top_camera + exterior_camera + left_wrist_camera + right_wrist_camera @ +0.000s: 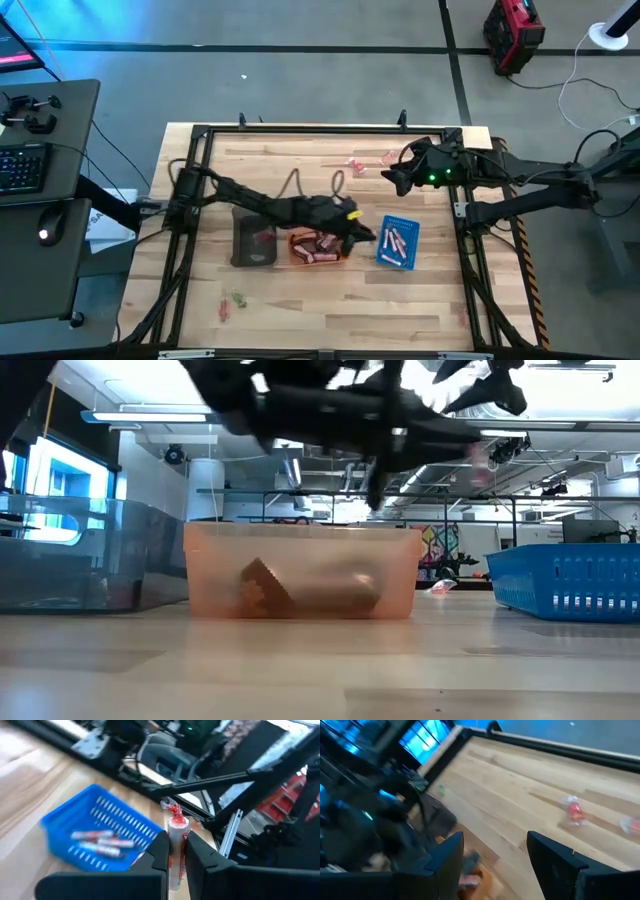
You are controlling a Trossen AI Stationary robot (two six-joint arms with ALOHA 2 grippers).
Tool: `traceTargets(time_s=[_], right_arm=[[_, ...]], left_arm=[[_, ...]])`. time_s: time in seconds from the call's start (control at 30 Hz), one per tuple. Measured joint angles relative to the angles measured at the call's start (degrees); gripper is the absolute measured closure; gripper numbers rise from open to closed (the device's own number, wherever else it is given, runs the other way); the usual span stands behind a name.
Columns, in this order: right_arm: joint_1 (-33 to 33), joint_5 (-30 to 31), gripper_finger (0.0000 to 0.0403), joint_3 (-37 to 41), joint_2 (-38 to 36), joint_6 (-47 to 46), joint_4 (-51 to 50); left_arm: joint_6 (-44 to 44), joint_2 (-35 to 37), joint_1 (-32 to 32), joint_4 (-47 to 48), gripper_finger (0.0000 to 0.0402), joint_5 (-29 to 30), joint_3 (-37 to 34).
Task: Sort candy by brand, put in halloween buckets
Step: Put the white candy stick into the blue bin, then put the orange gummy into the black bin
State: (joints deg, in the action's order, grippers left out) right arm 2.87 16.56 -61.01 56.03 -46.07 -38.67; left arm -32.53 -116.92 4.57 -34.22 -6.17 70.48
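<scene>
Currently —
Left end effector [176,851]: clamped on a red-and-white candy [176,827], near the blue bucket [398,243].
Right end effector [495,855]: fingers apart, empty, above the counter [300,160].

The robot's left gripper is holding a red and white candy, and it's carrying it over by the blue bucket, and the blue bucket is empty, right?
Not quite. The left gripper does hold a red and white candy near the blue bucket, but that bucket is not empty: the left wrist view shows several wrapped candies already lying inside it.
</scene>
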Motion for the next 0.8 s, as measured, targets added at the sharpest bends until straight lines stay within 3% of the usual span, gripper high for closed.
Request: traceTargets(time_s=[0.23,0.43,0.67,0.8], right_arm=[[0.0,0.0,0.0192,0.0,-1.8,0.05,3.45],[0.0,0.02,0.0192,0.0,-2.92,0.05,3.38],[0.0,0.01,0.0192,0.0,-3.25,2.65,3.28],[0.46,0.75,0.0192,0.0,-3.25,2.86,2.45]], left_arm=[[5.63,-11.02,0.07,0.09,0.0378,-0.61,14.88],[6.69,-15.9,-0.63,8.19,0.0303,1.59,21.99],[9.71,-12.68,-2.27,17.12,0.0213,1.33,22.69],[14.34,-6.3,-5.59,35.65,0.0191,-4.06,22.73]])
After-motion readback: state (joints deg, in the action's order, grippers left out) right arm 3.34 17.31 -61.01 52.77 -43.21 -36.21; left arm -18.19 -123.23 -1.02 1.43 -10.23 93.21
